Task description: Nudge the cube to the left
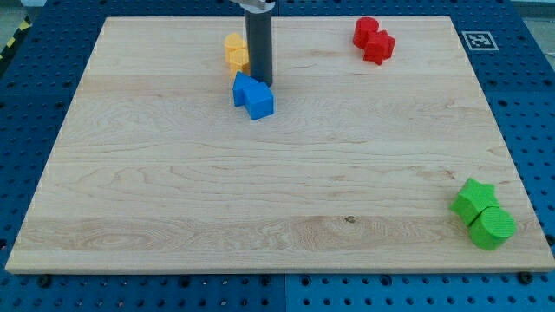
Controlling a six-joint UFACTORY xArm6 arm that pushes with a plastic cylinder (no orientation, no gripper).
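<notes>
**Blocks sat near the edges, the middle of the board lay open**

The wooden board (277,191) filled most of the view and lay on a blue perforated table (26,113). A small printed marker (477,40) was at the top right corner of the board. The wide middle part and the whole bottom left corner carried no blocks, so there was much free room toward the left edge and the bottom edge.

The dark rod (259,43) came down from the top edge, a little left of the centre. It had no pincer at all, only a plain end. My tip (261,83) stood just at the upper right side of the blue blocks; I could not tell if it touched them.

I counted four groups of two blocks each. Two green blocks (482,214), a star shape and a round one, touched each other at the bottom right corner, close to the right edge. Two red blocks (374,39) sat together near the top edge, right of centre. Two blue blocks (252,95), the right one a cube shape, lay near the top edge, left of centre. Two yellow blocks (236,53) were just above them, partly behind the rod.
</notes>
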